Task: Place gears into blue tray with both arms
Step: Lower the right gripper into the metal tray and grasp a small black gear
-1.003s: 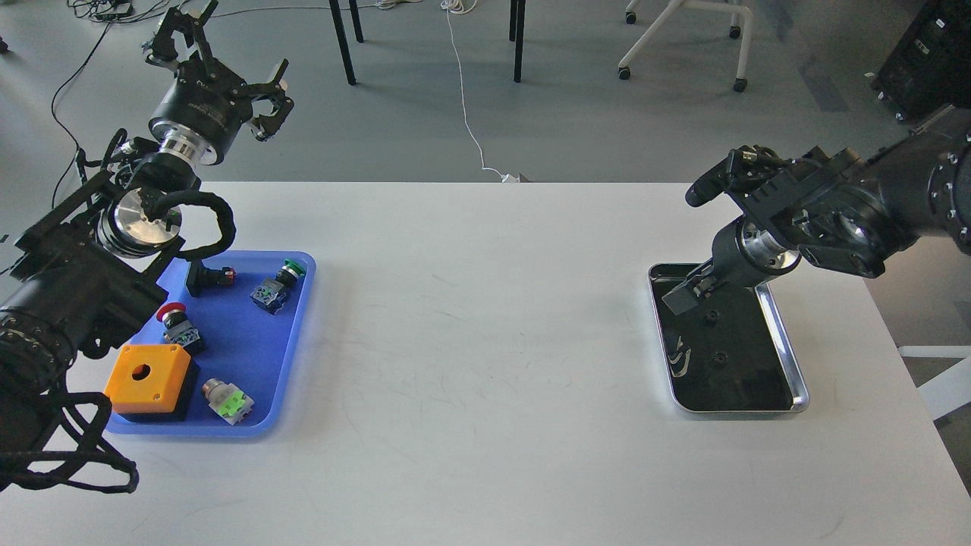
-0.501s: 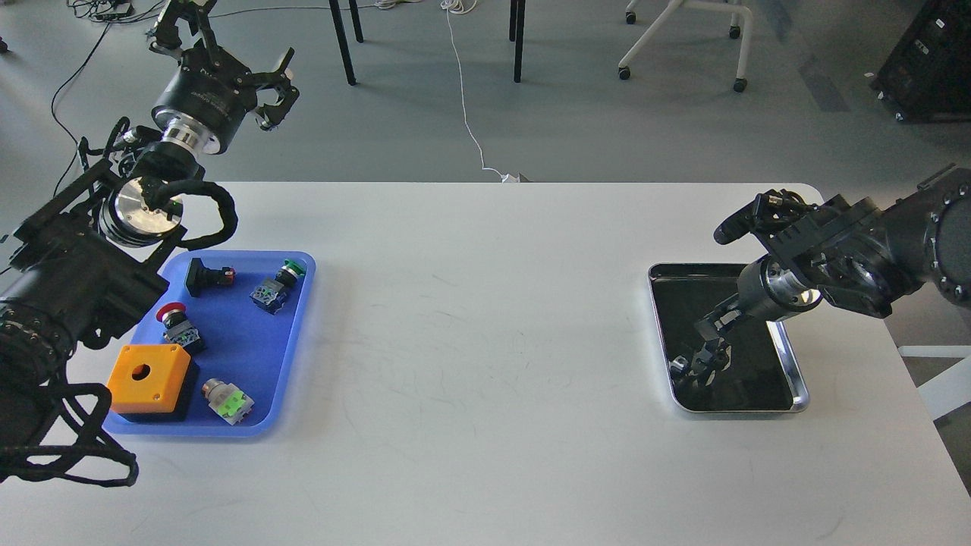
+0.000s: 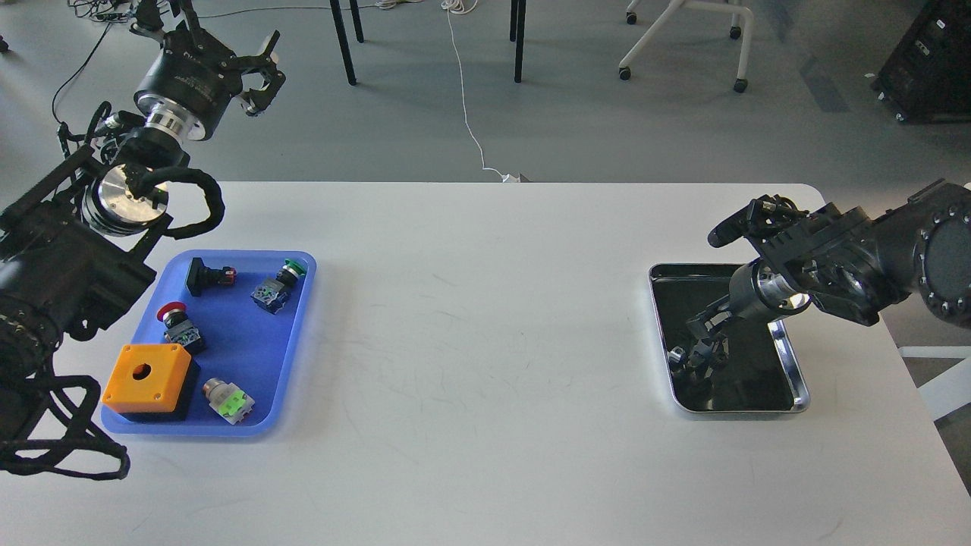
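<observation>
The blue tray (image 3: pixel 302 334) lies at the table's left and holds push-button switches and an orange box; no gear shows in it. My left gripper (image 3: pixel 216 42) hangs open and empty, high beyond the table's far left edge and away from the tray. My right gripper (image 3: pixel 698 355) reaches down into the shiny steel tray (image 3: pixel 794 371) at the right, with its tips low over the dark bottom near the tray's left side. Its fingers blend into that dark bottom, so their state is unclear. I cannot pick out the gears against the black surface.
In the blue tray sit an orange box (image 3: pixel 146 373), a red-capped switch (image 3: pixel 176 322), a green-capped switch (image 3: pixel 279 284), a black switch (image 3: pixel 206 276) and a green-based switch (image 3: pixel 227 400). Chair and table legs stand on the floor beyond the far edge.
My right gripper moved from the steel tray's far left corner down toward its near-left part. My left arm barely moved.
</observation>
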